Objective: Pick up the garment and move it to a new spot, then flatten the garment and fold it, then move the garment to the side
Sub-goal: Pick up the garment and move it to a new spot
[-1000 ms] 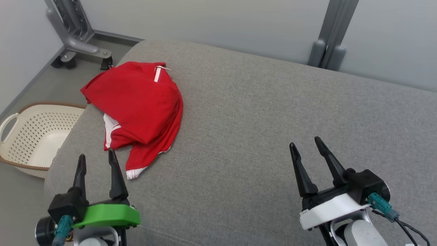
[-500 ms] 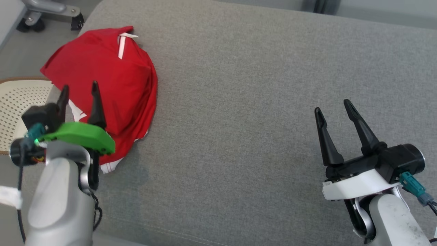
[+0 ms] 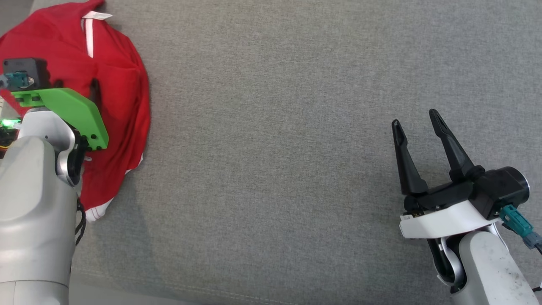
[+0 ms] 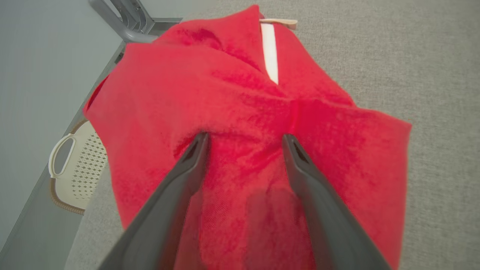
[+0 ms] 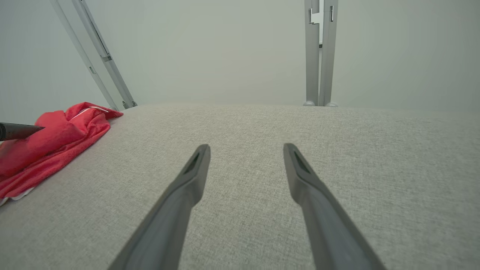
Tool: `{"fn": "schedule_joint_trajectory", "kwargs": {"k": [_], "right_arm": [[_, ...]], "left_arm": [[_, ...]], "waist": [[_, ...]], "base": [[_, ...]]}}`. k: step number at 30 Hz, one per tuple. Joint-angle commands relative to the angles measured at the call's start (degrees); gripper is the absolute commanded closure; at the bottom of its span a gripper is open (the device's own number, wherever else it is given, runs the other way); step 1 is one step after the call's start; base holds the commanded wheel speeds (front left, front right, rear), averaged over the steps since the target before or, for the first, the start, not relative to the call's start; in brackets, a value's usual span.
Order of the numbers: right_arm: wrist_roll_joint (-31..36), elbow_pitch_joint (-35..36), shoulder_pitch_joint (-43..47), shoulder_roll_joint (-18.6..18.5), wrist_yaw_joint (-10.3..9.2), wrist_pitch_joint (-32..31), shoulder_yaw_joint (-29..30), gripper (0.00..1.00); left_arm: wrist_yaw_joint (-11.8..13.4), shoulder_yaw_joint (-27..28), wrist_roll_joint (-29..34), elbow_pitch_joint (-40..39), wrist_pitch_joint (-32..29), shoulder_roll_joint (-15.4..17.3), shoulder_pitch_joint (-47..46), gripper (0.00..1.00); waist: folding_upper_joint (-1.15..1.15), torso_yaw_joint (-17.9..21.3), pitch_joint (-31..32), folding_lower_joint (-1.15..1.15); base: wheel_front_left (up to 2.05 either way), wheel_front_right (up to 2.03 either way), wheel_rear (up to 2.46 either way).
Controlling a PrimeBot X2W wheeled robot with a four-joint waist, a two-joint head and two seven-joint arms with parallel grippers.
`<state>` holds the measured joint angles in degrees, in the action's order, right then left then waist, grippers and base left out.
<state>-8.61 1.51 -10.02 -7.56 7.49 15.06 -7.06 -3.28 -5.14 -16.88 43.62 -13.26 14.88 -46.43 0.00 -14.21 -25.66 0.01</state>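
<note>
One crumpled red garment (image 3: 120, 97) lies on the grey fabric surface (image 3: 296, 127) beneath the wide-open, empty left jaws, well apart from the open, empty right jaws.

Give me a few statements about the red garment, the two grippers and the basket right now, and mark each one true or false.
1. The red garment lies bunched near the left edge of the grey cushion. True.
2. The left gripper is shut on the garment. False: its fingers stand apart over the red cloth.
3. The right gripper is open over bare cushion, apart from the garment. True.
4. The garment is folded into a neat rectangle. False: it is rumpled, with a white strip showing.
5. The cream basket stands on the cushion. False: it is down beside the cushion, off it.
</note>
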Motion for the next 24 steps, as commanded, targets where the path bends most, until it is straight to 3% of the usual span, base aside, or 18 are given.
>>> {"fn": "schedule_joint_trajectory", "kwargs": {"k": [1,6,7,8,17,24], "right_arm": [[-0.15,-0.03,-0.86,-0.03,0.01,0.18,-0.11,0.00],[-0.42,-0.25,-1.12,-0.46,0.01,0.18,-0.24,0.00],[-0.39,-0.31,-1.17,-0.53,0.01,0.18,-0.19,0.00],[-0.42,-0.43,-1.18,-0.59,0.01,0.18,-0.13,0.00],[-1.94,-1.85,-1.10,0.68,0.01,0.18,-0.09,0.00],[-2.84,-3.45,-0.16,2.31,0.01,0.18,0.17,0.00]], "left_arm": [[-0.16,0.15,-0.17,1.01,-0.88,0.50,-1.16,0.00],[-0.47,-0.84,0.05,4.56,-3.47,1.42,-2.47,0.00],[-0.51,-0.87,-0.03,4.97,-3.35,1.50,-2.49,0.58],[-0.59,-0.96,-0.03,5.39,-2.95,1.63,-2.56,1.00],[0.58,-1.23,1.46,4.96,7.96,3.44,-3.12,1.00],[2.15,-1.17,2.60,1.11,17.24,5.04,-3.98,1.00]], "waist": [[0.00,1.20,-1.57,-0.01],[0.00,1.19,-2.29,-0.01],[0.00,1.15,-2.32,-0.01],[0.00,1.11,-2.32,-0.01],[0.00,0.96,0.65,-0.01],[0.00,1.31,6.63,-0.01]], "base": [[0.00,0.00,0.00],[0.00,0.00,0.00],[0.00,0.00,0.00],[0.00,0.00,0.00],[0.00,0.00,0.00],[0.00,0.00,0.00]]}}
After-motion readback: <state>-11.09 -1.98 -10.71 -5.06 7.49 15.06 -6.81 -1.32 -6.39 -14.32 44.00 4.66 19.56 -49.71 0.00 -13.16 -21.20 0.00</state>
